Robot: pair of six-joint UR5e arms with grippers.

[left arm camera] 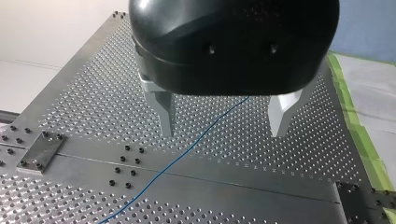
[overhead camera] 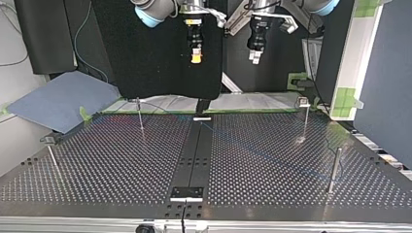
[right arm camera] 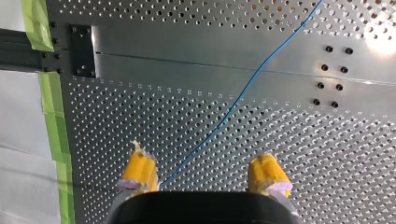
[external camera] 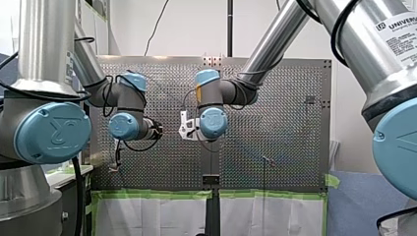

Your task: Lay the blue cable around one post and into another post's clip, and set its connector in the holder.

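Note:
The thin blue cable (left arm camera: pixel 187 151) lies loose on the perforated table and runs slantwise across the dark centre strip (left arm camera: pixel 210 186). My left gripper (left arm camera: pixel 223 126) hangs well above it, metal fingers (left arm camera: pixel 166 116) open and empty, with the cable passing below the gap. My right gripper (right arm camera: pixel 204 175) is also open and empty, its yellow pads (right arm camera: pixel 139 170) either side of the cable (right arm camera: pixel 243 93) far beneath. In the top view both grippers (overhead camera: pixel 196 53) (overhead camera: pixel 255 54) hover high over the far edge. I cannot make out the connector.
Thin posts stand on the table: one (overhead camera: pixel 141 119) at the top view's far left, one with a clip head (overhead camera: pixel 304 116) at the far right, a plain one (overhead camera: pixel 334 170) at the near right, another (overhead camera: pixel 52 162) at the near left. Green tape (right arm camera: pixel 51 116) marks the table's edge.

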